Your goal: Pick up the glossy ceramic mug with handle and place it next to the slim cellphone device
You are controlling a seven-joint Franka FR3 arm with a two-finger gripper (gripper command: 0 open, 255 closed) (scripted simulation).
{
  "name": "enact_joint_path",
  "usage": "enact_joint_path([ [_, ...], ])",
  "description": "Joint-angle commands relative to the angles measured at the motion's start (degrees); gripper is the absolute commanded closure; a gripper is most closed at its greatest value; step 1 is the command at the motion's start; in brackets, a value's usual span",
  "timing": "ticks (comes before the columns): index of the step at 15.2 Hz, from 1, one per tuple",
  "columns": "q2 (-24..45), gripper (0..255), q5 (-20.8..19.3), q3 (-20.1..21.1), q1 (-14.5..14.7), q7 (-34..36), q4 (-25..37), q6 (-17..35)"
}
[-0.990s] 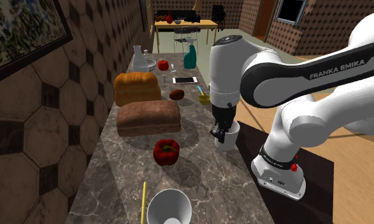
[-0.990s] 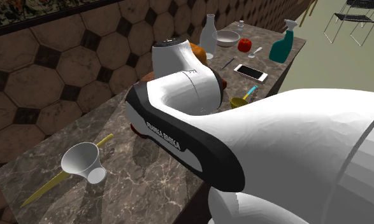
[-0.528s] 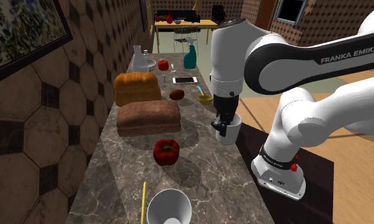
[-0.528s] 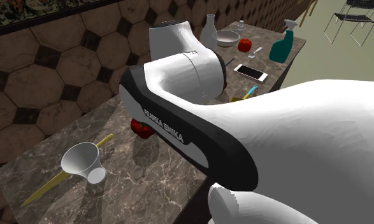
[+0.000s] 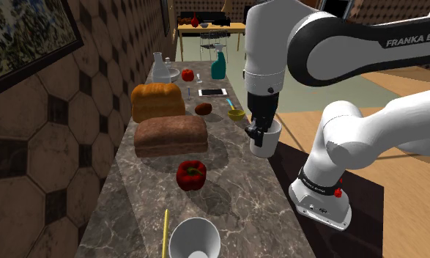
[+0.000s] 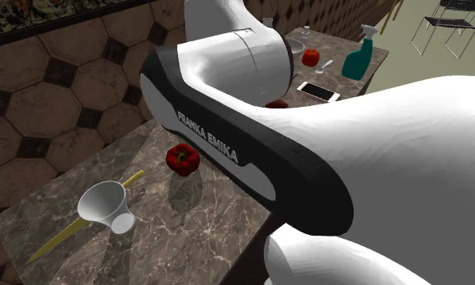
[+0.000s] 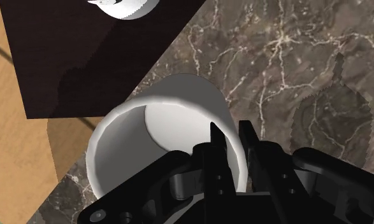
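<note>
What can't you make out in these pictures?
The mug's handle: the hand covers its side in the shoulder view, and its near wall in the wrist view.
The counter's middle: behind the arm in the second exterior view, so the gap to the cellphone cannot be judged.
The white cup: cut off by the shoulder view's bottom edge.
</note>
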Motion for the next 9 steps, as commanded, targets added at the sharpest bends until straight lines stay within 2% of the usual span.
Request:
enact_joint_path([
  [1,0.2,255,-0.4,-0.4,-0.2,0.0,1.5,-1.4],
  [9,0.8,255,-1.8,-1.8,-0.9,0.2,7.9,-7.1],
])
